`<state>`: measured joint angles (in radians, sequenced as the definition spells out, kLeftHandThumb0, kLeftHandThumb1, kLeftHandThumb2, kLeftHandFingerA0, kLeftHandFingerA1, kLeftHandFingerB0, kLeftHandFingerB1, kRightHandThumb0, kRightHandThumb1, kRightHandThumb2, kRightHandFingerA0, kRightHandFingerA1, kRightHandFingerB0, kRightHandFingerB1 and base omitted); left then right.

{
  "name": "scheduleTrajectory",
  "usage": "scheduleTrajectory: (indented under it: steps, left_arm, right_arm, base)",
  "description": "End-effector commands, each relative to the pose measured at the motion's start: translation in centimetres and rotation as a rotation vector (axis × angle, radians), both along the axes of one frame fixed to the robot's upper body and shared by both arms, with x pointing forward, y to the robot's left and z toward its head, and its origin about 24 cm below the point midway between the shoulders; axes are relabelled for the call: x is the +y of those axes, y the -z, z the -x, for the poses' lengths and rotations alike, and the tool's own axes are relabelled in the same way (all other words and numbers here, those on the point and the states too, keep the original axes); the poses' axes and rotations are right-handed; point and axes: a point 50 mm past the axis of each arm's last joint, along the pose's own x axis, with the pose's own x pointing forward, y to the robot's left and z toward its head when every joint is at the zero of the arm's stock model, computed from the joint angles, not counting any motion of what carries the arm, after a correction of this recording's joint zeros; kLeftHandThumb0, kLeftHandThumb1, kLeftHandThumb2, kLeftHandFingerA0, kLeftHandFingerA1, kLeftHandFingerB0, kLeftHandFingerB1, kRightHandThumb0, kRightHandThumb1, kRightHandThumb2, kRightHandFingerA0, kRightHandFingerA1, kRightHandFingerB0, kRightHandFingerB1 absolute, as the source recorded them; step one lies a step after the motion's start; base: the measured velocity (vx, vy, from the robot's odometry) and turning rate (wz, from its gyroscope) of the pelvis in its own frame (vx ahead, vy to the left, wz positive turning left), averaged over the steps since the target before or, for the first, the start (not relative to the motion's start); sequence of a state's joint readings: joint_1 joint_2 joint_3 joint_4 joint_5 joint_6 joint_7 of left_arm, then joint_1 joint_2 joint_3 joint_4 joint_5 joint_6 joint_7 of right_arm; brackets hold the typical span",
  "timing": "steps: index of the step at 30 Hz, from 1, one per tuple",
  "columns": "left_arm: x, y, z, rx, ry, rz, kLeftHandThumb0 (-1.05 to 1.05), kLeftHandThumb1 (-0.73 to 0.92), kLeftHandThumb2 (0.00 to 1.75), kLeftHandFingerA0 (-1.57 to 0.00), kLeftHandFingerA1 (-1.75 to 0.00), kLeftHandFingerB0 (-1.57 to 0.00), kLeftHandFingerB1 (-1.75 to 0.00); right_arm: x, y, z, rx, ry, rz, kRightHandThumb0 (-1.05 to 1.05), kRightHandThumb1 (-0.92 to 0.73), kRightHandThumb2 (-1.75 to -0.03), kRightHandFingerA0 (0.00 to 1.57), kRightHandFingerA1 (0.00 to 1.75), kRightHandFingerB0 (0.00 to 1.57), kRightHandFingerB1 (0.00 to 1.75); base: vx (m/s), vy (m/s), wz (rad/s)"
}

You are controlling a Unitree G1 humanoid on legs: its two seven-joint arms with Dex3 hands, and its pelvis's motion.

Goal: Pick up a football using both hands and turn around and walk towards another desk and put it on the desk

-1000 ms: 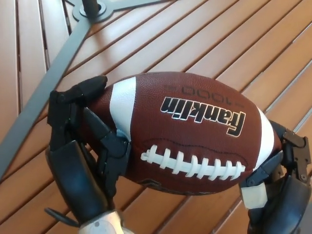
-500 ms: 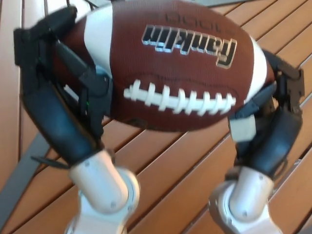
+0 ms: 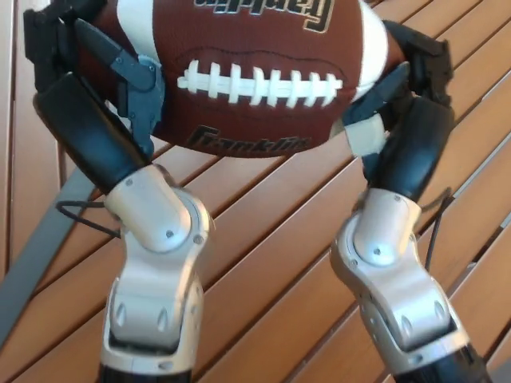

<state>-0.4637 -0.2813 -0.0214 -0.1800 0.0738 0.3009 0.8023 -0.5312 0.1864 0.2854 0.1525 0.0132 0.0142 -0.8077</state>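
A brown leather football with white laces and 2 white stripes (image 3: 255, 72) sits at 12 o'clock, held aloft between both hands. The black left hand (image 3: 88, 96) clamps its 9 o'clock end, fingers wrapped against it; the black right hand (image 3: 403, 112) presses its 3 o'clock end. Orange wooden slats (image 3: 279, 263) lie below.

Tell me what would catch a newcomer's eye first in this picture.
The brown football with white laces, at the top of the view, clamped between two black robot hands: the left hand at its left end, the right hand at its right. Below them, the silver wrists and forearms fill the foreground over a slatted wooden surface.
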Motion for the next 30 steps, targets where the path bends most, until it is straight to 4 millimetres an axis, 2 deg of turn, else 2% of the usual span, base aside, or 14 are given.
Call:
scheduleTrajectory:
  steps: [1,5,6,7,9,14,15,16,20,24,25,28,29,30]
  left_arm:
    - [-1.6,4.3,-3.8,0.185,0.236,0.22,-0.14,0.62,0.89,-0.96,-1.41,-0.87,-1.39]
    - [-1.5,4.8,-4.3,0.213,0.224,0.234,-0.15,0.61,0.85,-1.0,-1.36,-0.86,-1.41]
    - [-1.3,5.9,-4.8,0.267,0.221,0.239,-0.19,0.63,0.89,-0.94,-1.45,-0.83,-1.42]
    - [-0.9,7.4,-5.3,0.349,0.216,0.251,-0.19,0.63,0.89,-0.94,-1.45,-0.83,-1.42]
    - [-0.8,8.1,-5.7,0.405,0.219,0.2,-0.21,0.63,0.91,-0.93,-1.45,-0.85,-1.37]
    - [-0.9,8.4,-6.0,0.419,0.223,0.189,-0.22,0.62,0.91,-0.93,-1.45,-0.85,-1.37]
    - [-0.9,9.0,-6.0,0.461,0.24,0.158,-0.24,0.7,0.8,-0.96,-1.38,-0.85,-1.19]
    - [-0.9,9.7,-6.0,0.525,0.264,0.113,-0.24,0.7,0.8,-0.96,-1.38,-0.85,-1.19]
    - [-1.0,10.4,-5.7,0.521,0.284,0.135,-0.23,0.7,0.8,-0.96,-1.37,-0.84,-1.22]
    - [-1.0,10.4,-5.8,0.521,0.285,0.135,-0.23,0.7,0.8,-0.96,-1.37,-0.84,-1.22]
    - [-0.8,10.7,-5.5,0.57,0.316,0.044,-0.27,0.76,0.68,-0.95,-1.26,-0.79,-1.02]
    - [-0.4,11.0,-5.2,0.587,0.328,0.011,-0.26,0.73,0.68,-0.97,-1.3,-0.81,-1.06]
    - [-0.3,11.0,-5.2,0.592,0.335,0.008,-0.26,0.71,0.7,-1.01,-1.37,-0.83,-1.17]
    - [-0.1,11.0,-5.2,0.595,0.343,0.007,-0.26,0.71,0.7,-1.01,-1.37,-0.83,-1.17]
  right_arm:
    - [3.5,1.5,-3.4,0.197,-0.277,0.165,-0.18,-0.44,-1.12,0.88,1.7,0.78,1.56]
    - [3.4,1.9,-3.9,0.224,-0.279,0.17,-0.18,-0.45,-1.09,0.88,1.69,0.78,1.54]
    - [3.1,2.7,-4.4,0.271,-0.276,0.182,-0.19,-0.49,-1.14,0.9,1.67,0.77,1.49]
    - [2.6,3.9,-4.9,0.342,-0.272,0.198,-0.19,-0.49,-1.14,0.9,1.67,0.77,1.49]
    - [2.2,4.5,-5.3,0.376,-0.266,0.197,-0.2,-0.47,-1.17,0.91,1.65,0.8,1.47]
    - [2.0,4.9,-5.6,0.381,-0.269,0.195,-0.2,-0.47,-1.16,0.92,1.64,0.81,1.45]
    - [1.8,5.5,-5.5,0.409,-0.259,0.218,-0.22,-0.46,-1.17,0.94,1.63,0.81,1.45]
    - [1.5,6.3,-5.4,0.452,-0.243,0.254,-0.22,-0.46,-1.17,0.94,1.63,0.81,1.45]
    - [1.3,7.1,-5.2,0.467,-0.25,0.247,-0.18,-0.48,-1.14,0.92,1.66,0.79,1.47]
    - [1.2,7.1,-5.2,0.467,-0.251,0.247,-0.18,-0.48,-1.14,0.92,1.66,0.79,1.47]
    - [1.0,7.4,-5.0,0.491,-0.269,0.28,-0.18,-0.49,-1.12,0.87,1.59,0.82,1.43]
    - [1.1,7.7,-4.9,0.513,-0.292,0.309,-0.19,-0.46,-1.17,0.87,1.57,0.85,1.4]
    - [1.0,7.7,-4.8,0.508,-0.302,0.331,-0.19,-0.46,-1.15,0.91,1.52,0.89,1.28]
    - [0.9,7.7,-4.8,0.5,-0.313,0.354,-0.19,-0.46,-1.15,0.91,1.52,0.89,1.28]
  base:
    - [0.0,0.0,0.0]
    - [0.0,0.0,0.0]
    - [0.0,0.0,0.0]
    - [0.0,0.0,0.0]
    - [0.0,0.0,0.0]
    - [0.0,0.0,0.0]
    - [0.0,0.0,0.0]
    - [0.0,0.0,0.0]
    - [0.0,0.0,0.0]
    - [0.0,0.0,0.0]
    - [0.0,0.0,0.0]
    - [0.0,0.0,0.0]
    - [0.0,0.0,0.0]
    - [0.0,0.0,0.0]
